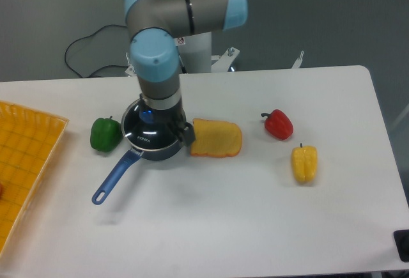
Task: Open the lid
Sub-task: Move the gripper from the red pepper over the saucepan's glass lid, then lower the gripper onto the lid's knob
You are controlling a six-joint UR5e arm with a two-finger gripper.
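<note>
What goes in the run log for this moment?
phase: approach | gripper: above pan, jaws' state hidden | round clear glass lid with blue knob: on dark blue long-handled saucepan, not lifted

The surface (255, 227) is plain white. The pan (121, 166) is dark blue with a lighter blue handle; its lid (142, 132) is dark clear glass with white lettering. One pepper is green (105, 133), one red (278, 124), one yellow (304, 163). The bread slice (217, 139) is orange-yellow with a darker crust. The tray (22, 163) is yellow, gridded. The arm (172, 16) is grey with pale blue caps.
</note>
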